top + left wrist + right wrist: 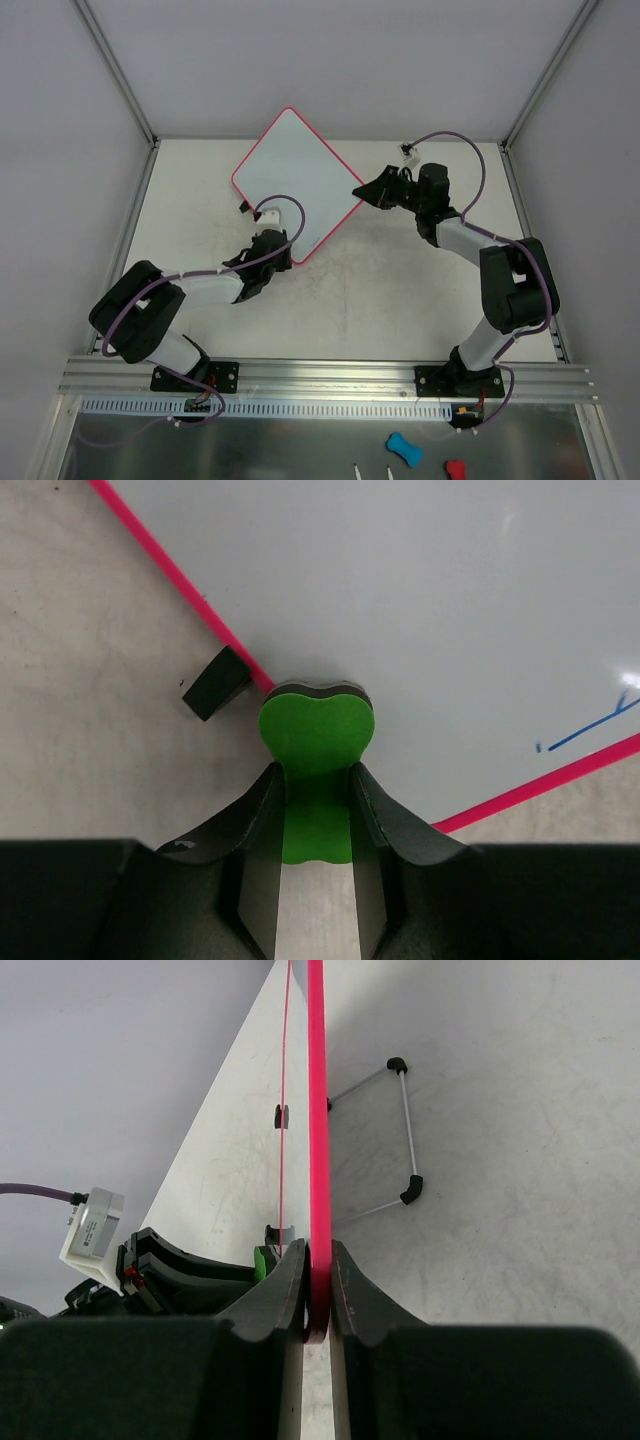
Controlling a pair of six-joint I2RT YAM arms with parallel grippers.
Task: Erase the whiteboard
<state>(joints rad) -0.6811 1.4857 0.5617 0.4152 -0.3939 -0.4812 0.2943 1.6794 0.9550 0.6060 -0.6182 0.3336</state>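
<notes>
The whiteboard (pixel 295 175), white with a red-pink rim, stands tilted as a diamond at the table's back middle. My right gripper (pixel 365 190) is shut on its right corner; the right wrist view shows the rim (pixel 318 1110) edge-on between the closed jaws of the right gripper (pixel 318 1260). My left gripper (pixel 270 240) is shut on a green bone-shaped eraser (pixel 316 730), whose head touches the board's lower-left edge beside a black clip (pixel 215 682). The board face (pixel 420 600) carries a short blue mark (pixel 590 725) near the lower rim.
A wire stand with black corner caps (pixel 405 1140) lies on the table behind the board. A blue eraser (pixel 403 448) and a red one (pixel 455 468) lie on the metal shelf in front of the arm bases. Grey walls close in the table on three sides.
</notes>
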